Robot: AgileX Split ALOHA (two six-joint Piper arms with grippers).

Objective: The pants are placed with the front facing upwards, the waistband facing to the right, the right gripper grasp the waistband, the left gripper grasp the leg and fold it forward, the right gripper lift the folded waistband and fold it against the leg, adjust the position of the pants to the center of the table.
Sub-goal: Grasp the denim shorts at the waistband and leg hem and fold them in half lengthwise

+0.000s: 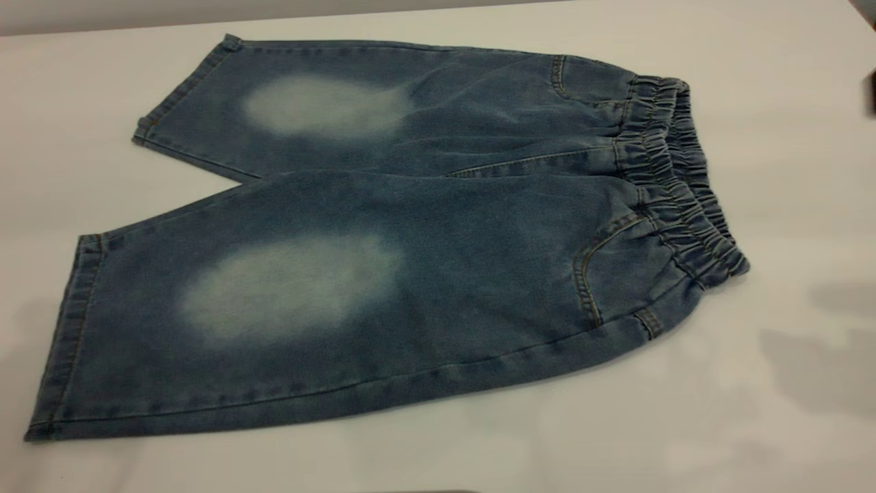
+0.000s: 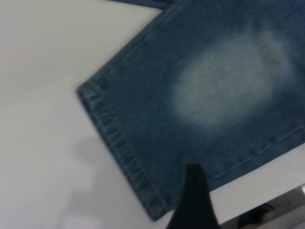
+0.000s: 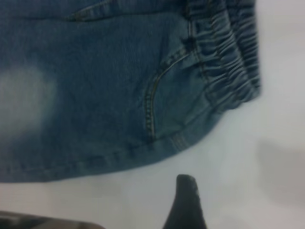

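1. While lying flat and unfolded on the white worktop [image 1: 787, 171], the blue denim pants [image 1: 438, 233] are showing their front, with a pale faded oval [image 1: 291, 287] on each leg.
2. The ruched waistband [image 1: 674, 181] is sitting at the right end of the pants in the exterior view, and the two leg hems are pointing left.
3. The near leg's hem [image 1: 65, 335] is lying toward the lower left corner of that view; the far leg is spreading away from it, leaving a wedge of bare worktop between them.
4. The left end effector [image 2: 193, 200] is out of the exterior view, held away from the near leg, clear of the cloth; only one dark fingertip is showing, so I cannot tell how far it is open.
5. The right end effector [image 3: 186, 202] is also out of the exterior view, held away from the pants, gripping nothing; only one fingertip is showing, so I cannot tell its opening either.
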